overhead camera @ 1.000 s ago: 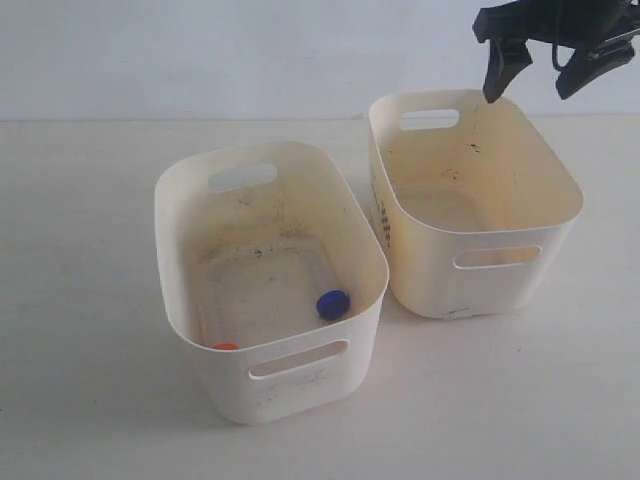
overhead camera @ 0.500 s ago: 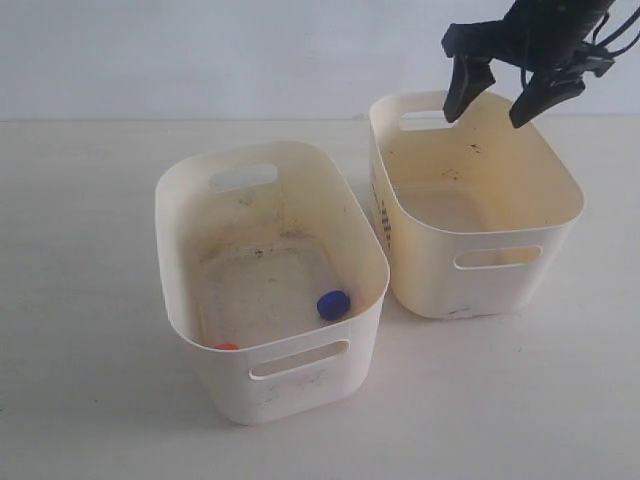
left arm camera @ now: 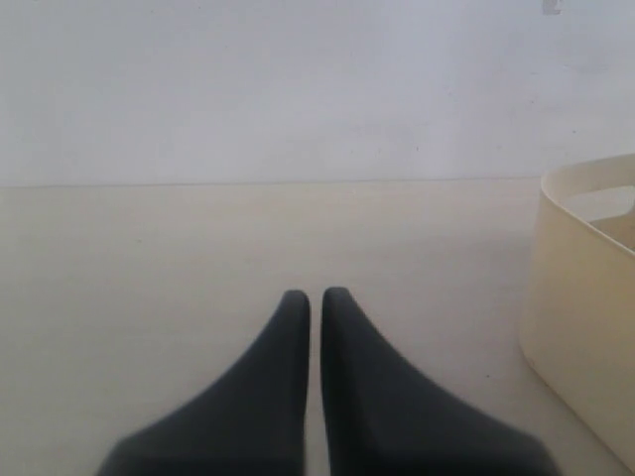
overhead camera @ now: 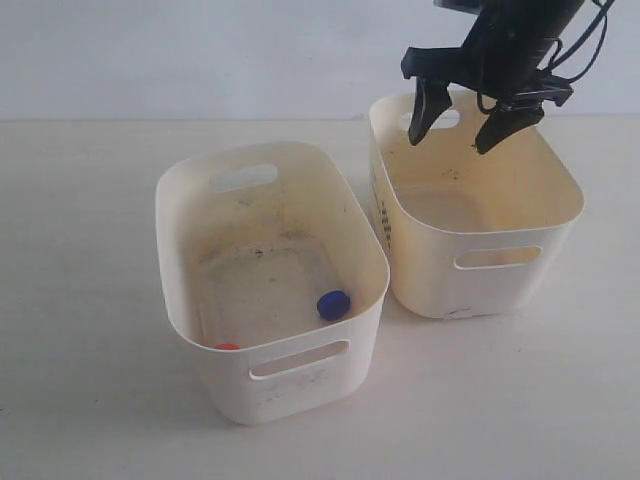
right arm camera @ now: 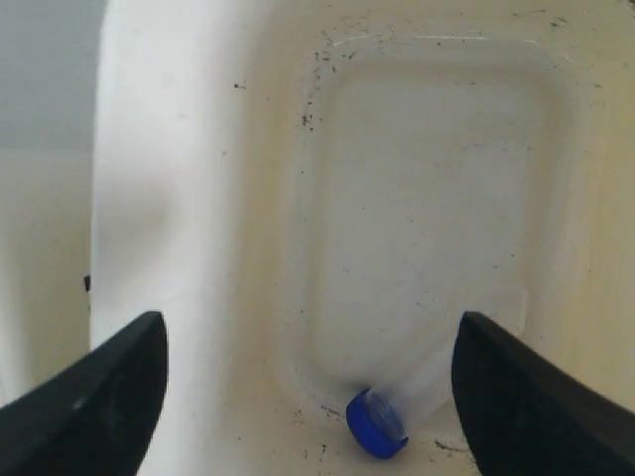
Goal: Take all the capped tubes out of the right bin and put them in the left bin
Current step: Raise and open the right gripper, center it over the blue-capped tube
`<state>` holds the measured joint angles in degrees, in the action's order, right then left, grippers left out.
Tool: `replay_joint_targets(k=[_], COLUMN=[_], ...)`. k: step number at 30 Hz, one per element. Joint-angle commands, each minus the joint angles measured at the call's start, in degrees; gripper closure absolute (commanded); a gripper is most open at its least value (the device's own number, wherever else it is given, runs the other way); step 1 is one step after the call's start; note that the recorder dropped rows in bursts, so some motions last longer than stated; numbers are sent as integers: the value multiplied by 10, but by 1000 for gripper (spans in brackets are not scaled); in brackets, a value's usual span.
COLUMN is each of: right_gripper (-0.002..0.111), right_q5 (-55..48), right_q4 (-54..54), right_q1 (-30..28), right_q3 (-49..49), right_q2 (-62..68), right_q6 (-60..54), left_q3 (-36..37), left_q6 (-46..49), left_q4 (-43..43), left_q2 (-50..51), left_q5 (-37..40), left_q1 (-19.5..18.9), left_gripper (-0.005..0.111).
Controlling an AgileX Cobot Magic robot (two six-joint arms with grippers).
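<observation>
The right bin [overhead camera: 480, 262], with dark dashes on its side, stands right of the left bin [overhead camera: 262, 385]. My right gripper [overhead camera: 452, 145] hangs open over the right bin's far end, nothing between its fingers. In the right wrist view the open gripper [right arm camera: 310, 319] looks down onto the right bin's speckled floor [right arm camera: 437, 198], where a clear tube with a blue cap [right arm camera: 377, 434] lies between and below the fingers. In the left bin lie a blue-capped tube [overhead camera: 333, 305] and an orange-red cap [overhead camera: 227, 346]. My left gripper [left arm camera: 308, 295] is shut and empty above the table.
Both bins stand on a pale tabletop [overhead camera: 80, 300] before a white wall. A cream bin's wall [left arm camera: 585, 297] shows at one edge of the left wrist view, apart from the left gripper. The left arm is outside the exterior view.
The right gripper has moved left and down, from above the right bin's far right corner to over its far end. It stays open. The tubes have not moved.
</observation>
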<state>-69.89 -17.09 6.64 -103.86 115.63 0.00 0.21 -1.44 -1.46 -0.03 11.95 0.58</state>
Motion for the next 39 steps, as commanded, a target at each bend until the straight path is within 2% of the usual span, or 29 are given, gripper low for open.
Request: replay_joint_targets(k=[1, 14, 17, 25, 31, 39], right_gripper=[34, 34, 34, 34, 34, 34], right_q5=[-1, -1, -1, -1, -1, -1], right_q4=[21, 46, 84, 55, 86, 121], right_q1=[9, 24, 24, 33, 48, 46], right_q3=[-3, -2, -2, -2, 6, 87], right_q2=[-1, -1, -1, -2, -6, -18], right_q6=[68, 185, 224, 339, 360, 380], left_q3=[-2, -2, -2, -2, -2, -2], left_q6=[-5, -5, -5, -5, -5, -5], left_q4=[4, 4, 4, 4, 4, 4], left_q2=[0, 0, 0, 0, 0, 0], left_q5=[-4, -4, -4, -4, -4, -4], left_q1=[0, 0, 0, 0, 0, 0], left_gripper=[102, 102, 102, 102, 102, 102])
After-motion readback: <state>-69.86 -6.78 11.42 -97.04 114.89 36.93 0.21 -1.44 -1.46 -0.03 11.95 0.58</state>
